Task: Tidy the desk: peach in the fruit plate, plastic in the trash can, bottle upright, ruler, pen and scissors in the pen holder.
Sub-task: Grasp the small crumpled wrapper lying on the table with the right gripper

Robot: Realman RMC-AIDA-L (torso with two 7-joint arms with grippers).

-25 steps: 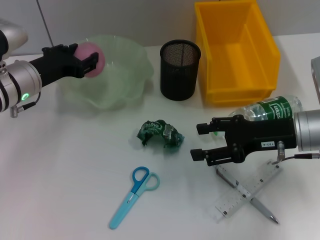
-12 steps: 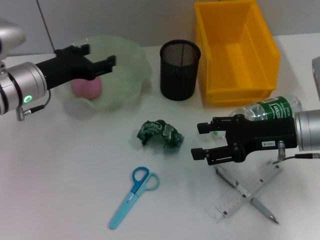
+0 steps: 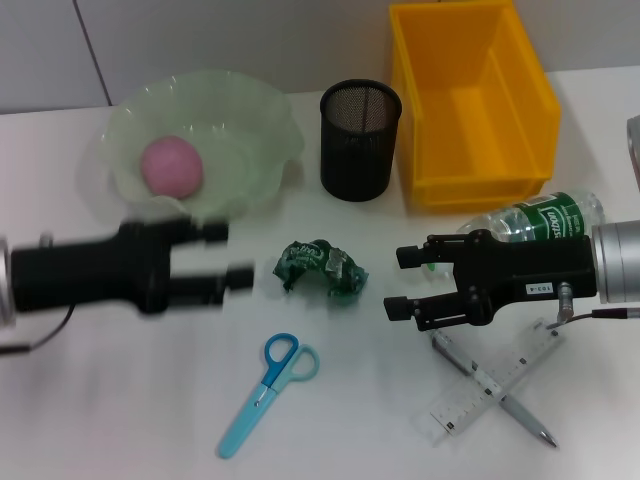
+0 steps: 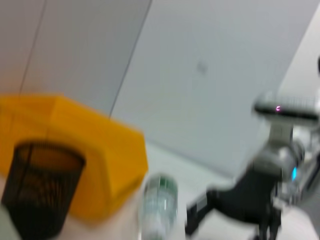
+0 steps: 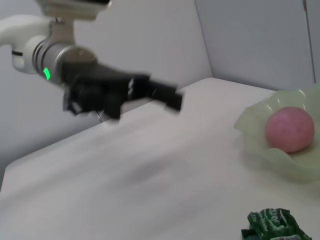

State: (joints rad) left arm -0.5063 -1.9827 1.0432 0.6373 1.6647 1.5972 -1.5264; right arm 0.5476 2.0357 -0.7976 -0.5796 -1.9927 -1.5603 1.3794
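I am working over the white desk point(image 3: 120, 400), where the yellow trash can point(image 3: 470, 100) is sitting at the back beside the black mesh pen holder point(image 3: 360, 140). The fruit plate point(image 3: 250, 130) is already holding the peach point(image 3: 172, 166), so that step looks done to me.

My left gripper point(image 3: 235, 255) is moving well above the desk, left of the crumpled green plastic point(image 3: 320, 268), fingers spread and empty. My right gripper point(image 3: 400, 282) is waiting on the wrapper's other side, jaws parted, holding nothing.

The bottle point(image 3: 535, 217) is lying on its side behind my right wrist. The ruler point(image 3: 495, 385) is crossing the pen point(image 3: 515, 412), and the scissors point(image 3: 268, 392) are resting nearer the front.

I am judging the plastic as light, soft and springy: it will likely crush rather than resist, so I should be pinching across its bulky middle, not a loose flap.
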